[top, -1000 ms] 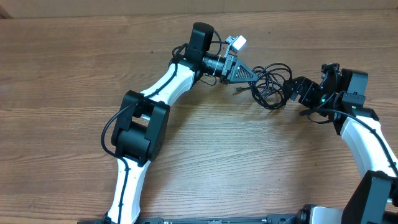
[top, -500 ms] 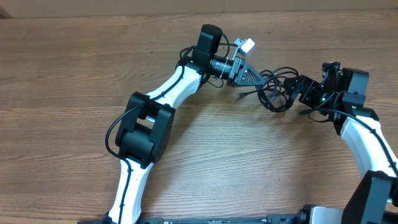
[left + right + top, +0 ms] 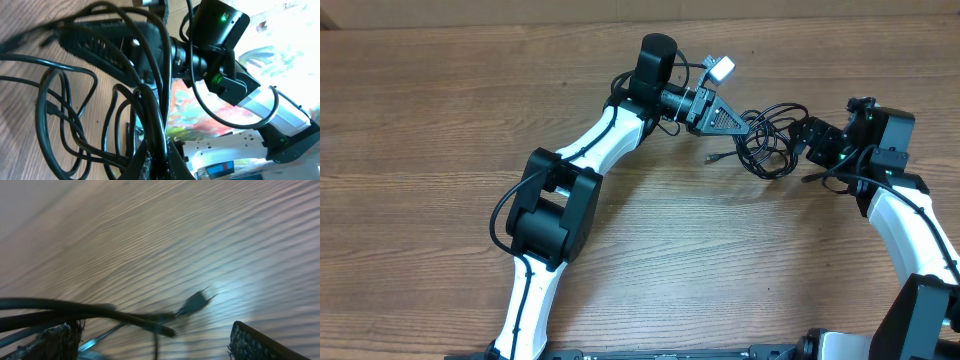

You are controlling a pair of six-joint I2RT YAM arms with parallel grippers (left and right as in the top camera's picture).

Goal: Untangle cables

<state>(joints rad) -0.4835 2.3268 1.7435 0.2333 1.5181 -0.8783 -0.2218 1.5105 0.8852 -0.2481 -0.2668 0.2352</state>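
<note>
The cables are a loose bunch of thin black wires held up above the wooden table between my two arms. One small plug sticks out at the bunch's lower left. My left gripper is shut on a few strands at the bunch's left side. The left wrist view shows those strands pinched between the jaws, with loops spreading over the wood. My right gripper stands open at the bunch's right edge. In the right wrist view, strands and a plug cross between its fingers.
The wooden table stretches to the left and front. The left arm reaches diagonally across the middle. The right arm comes up along the right edge, and its thicker black cable hangs by the wrist.
My left gripper has moved right and slightly away with its strands, dragging the bunch to the right. The right gripper has backed off a little to the right and opened slightly wider.
</note>
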